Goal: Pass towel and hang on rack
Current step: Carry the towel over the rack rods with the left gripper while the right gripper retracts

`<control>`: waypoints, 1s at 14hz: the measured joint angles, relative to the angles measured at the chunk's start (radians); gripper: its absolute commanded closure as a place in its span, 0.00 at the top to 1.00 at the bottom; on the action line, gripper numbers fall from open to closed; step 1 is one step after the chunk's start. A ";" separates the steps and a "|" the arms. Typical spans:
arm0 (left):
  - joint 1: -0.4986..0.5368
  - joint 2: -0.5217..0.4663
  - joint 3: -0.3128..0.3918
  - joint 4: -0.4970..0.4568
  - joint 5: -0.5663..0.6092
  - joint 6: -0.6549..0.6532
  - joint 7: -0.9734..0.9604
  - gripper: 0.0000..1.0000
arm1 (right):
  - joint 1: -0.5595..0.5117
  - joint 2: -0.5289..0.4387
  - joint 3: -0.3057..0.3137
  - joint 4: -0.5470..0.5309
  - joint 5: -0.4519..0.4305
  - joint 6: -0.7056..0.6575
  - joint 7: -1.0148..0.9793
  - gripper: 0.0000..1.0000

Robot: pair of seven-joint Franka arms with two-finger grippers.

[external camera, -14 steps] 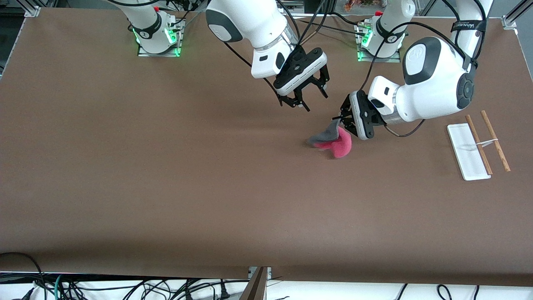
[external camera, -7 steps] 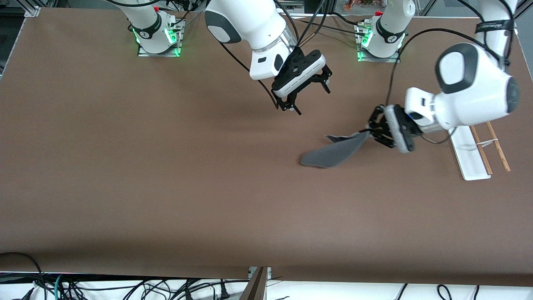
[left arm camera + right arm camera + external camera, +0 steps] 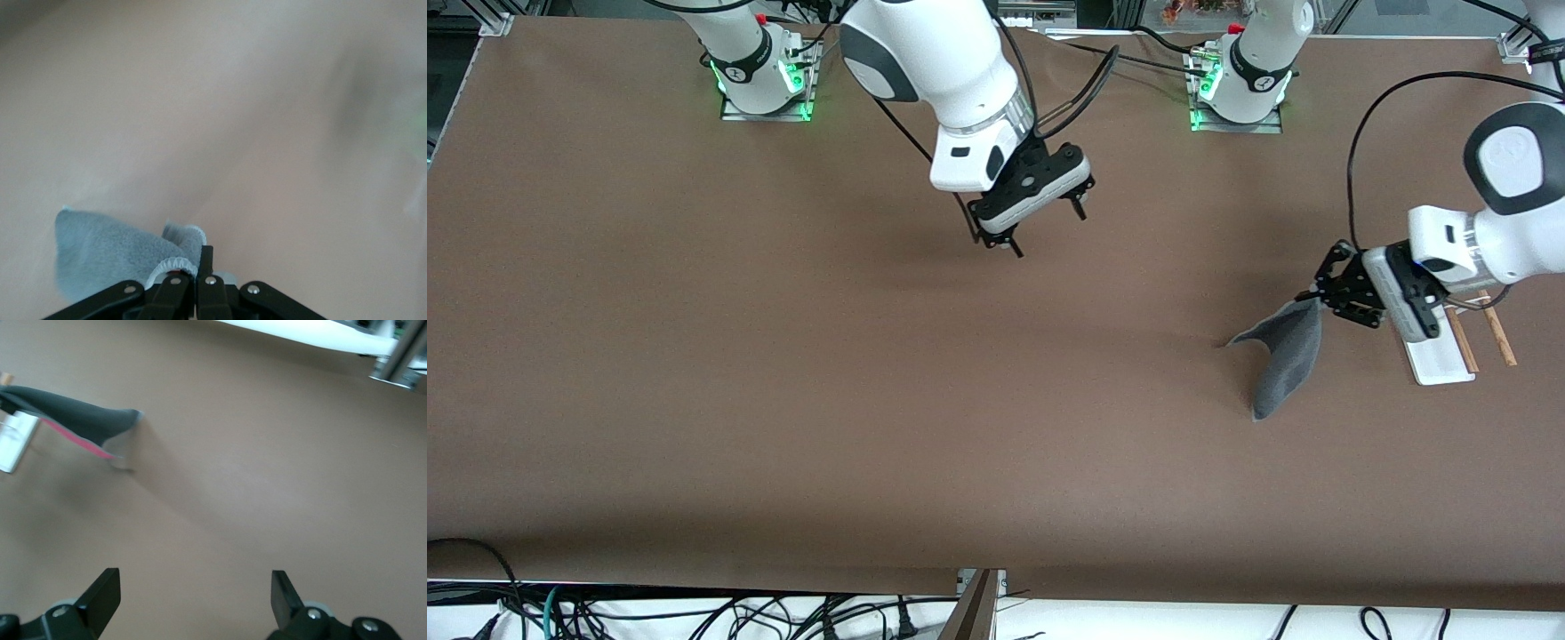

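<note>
The dark grey towel (image 3: 1282, 359) hangs from my left gripper (image 3: 1316, 298), which is shut on one corner of it, above the table beside the rack. In the left wrist view the towel (image 3: 107, 250) with its light stitched border sits between the shut fingers. The rack (image 3: 1436, 356) has a white base and two wooden rods (image 3: 1498, 333), partly hidden by the left hand. My right gripper (image 3: 1040, 227) is open and empty over the table's middle, toward the robots' bases. In the right wrist view the towel (image 3: 80, 420) shows a pink-red underside, far from the open right gripper (image 3: 193, 593).
The brown table (image 3: 783, 400) is bare around the towel. Cables lie along the table's front edge (image 3: 694, 613). The arm bases (image 3: 765, 71) stand at the top edge.
My left gripper has carried the towel toward the left arm's end of the table, up to the rack. My right gripper has drawn back toward its base, staying open.
</note>
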 measured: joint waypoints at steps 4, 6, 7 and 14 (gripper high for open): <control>0.131 0.130 0.066 0.168 0.015 -0.233 0.028 0.00 | -0.059 -0.025 -0.003 0.002 0.000 -0.077 -0.037 1.00; 0.206 0.207 0.067 0.244 0.060 -0.280 0.064 0.00 | -0.073 -0.025 -0.004 0.002 0.000 -0.081 -0.042 1.00; 0.233 0.228 0.067 0.262 0.075 -0.288 0.082 0.00 | -0.084 -0.025 -0.004 0.002 0.000 -0.082 -0.050 1.00; 0.431 0.241 0.068 0.303 0.091 -0.362 0.319 0.00 | -0.163 -0.023 -0.007 0.001 0.000 -0.088 -0.096 1.00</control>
